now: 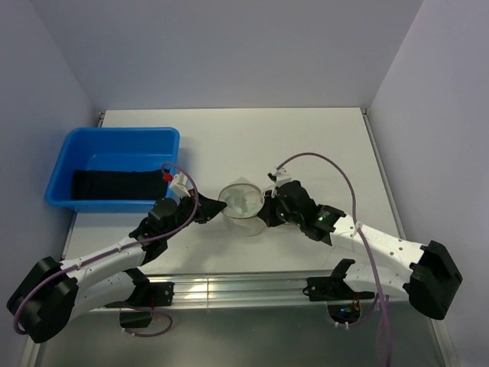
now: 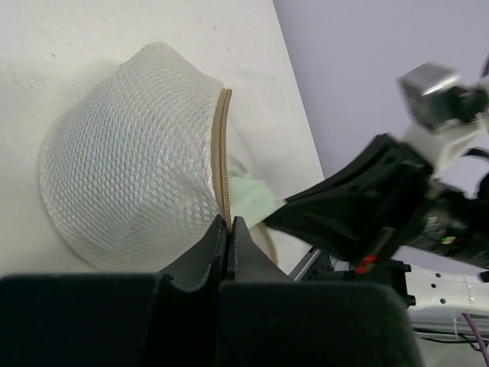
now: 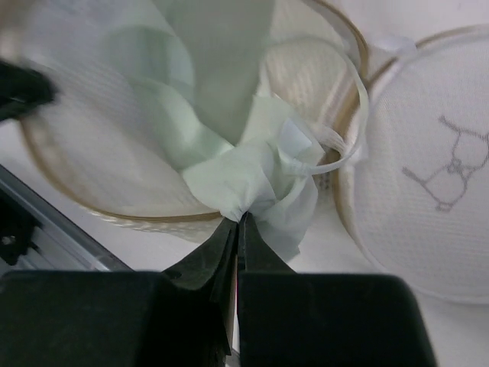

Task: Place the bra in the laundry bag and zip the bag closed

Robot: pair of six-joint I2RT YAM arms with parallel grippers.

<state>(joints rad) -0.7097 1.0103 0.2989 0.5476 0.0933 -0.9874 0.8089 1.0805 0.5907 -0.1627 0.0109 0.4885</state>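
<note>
- The right gripper [image 3: 238, 228] is closed, with a fold of the bra [image 3: 248, 180] pinched between its fingertips.
- The bra is positioned at the open mouth of the laundry bag [image 2: 130, 160]. Its pale fabric is bunched across the tan rim [image 2: 221, 153], part of it inside the mesh and part outside.
- A thin white strap [image 3: 355, 107] is looped just beside the pinched fold.
- A round mesh lid panel [image 3: 428, 92], marked with a small stitched figure, is seen just beside the opening.
- The left gripper [image 2: 229, 229] is closed on the tan rim at the opposite side of the bag, and the mouth is turned toward the right gripper.
- The bag is located on the white table [image 1: 306, 145], between the two grippers.
- A blue tub [image 1: 122, 134] containing a black cloth [image 1: 114, 184] is located well apart, at the left of the table.
</note>
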